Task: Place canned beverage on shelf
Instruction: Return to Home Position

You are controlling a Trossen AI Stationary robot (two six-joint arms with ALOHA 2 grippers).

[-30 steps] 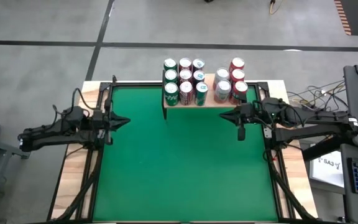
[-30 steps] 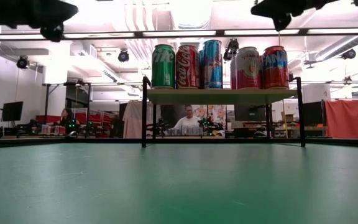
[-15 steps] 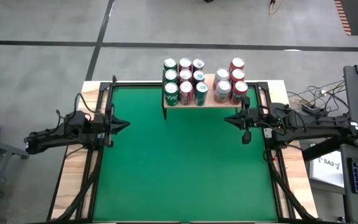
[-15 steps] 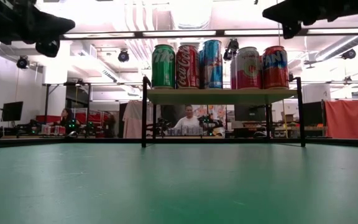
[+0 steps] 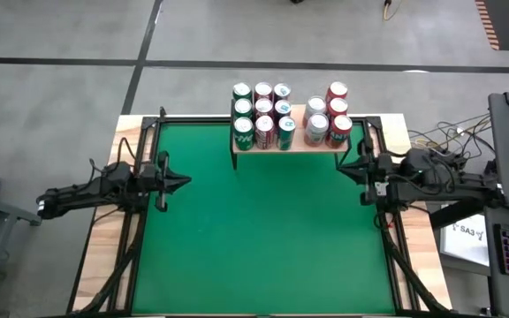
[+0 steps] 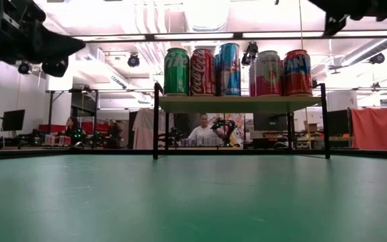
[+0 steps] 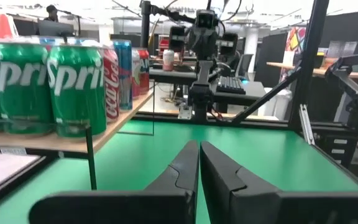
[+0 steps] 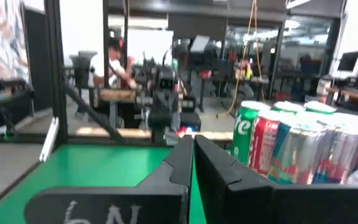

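The canned beverages [image 5: 283, 115], upright metal soda cans in green, red, blue and silver, stand in two tight clusters on the shelf [image 5: 297, 144]. It is a small low rack with a light wooden top board on thin black legs, at the far edge of the green felt tabletop [image 5: 254, 238]. I see no can off the shelf, so I judge only the run home is left. The right gripper [image 5: 343, 166] hangs near the shelf's right end, the cans just beside it, fingers pressed together on nothing. I'd draw it back level and high, swinging away from that end so it clips no can. The left gripper [image 5: 184, 181], likewise closed and empty, sits well apart at the table's left side.
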